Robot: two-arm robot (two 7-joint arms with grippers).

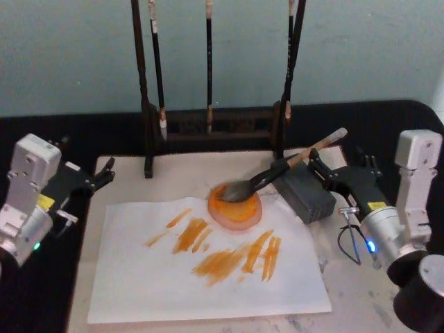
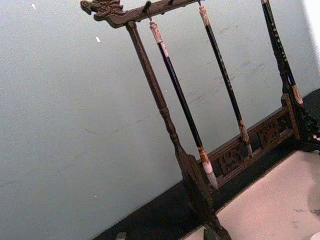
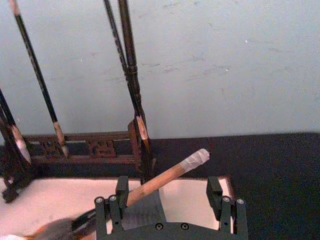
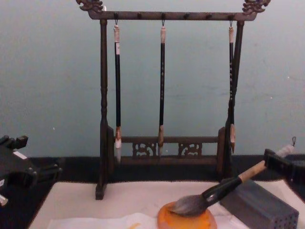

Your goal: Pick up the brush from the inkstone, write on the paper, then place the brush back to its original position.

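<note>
From the head view, the large brush with bushy grey bristles, black ferrule and tan wooden handle lies with its head in the round, shallow orange inkstone, the handle propped on the grey perforated block. The thin white paper carries several orange strokes, so the writing looks done and the brush appears returned. The right gripper sits just beside the handle's white-wrapped end, fingers spread; the left gripper is parked at the mat's left edge, and it is spread too.

In the right wrist view, the handle crosses close to one finger of the parted pair. A good retreat would pull straight back without nudging it.

In the chest view, the bristles rest in the dish.
</note>
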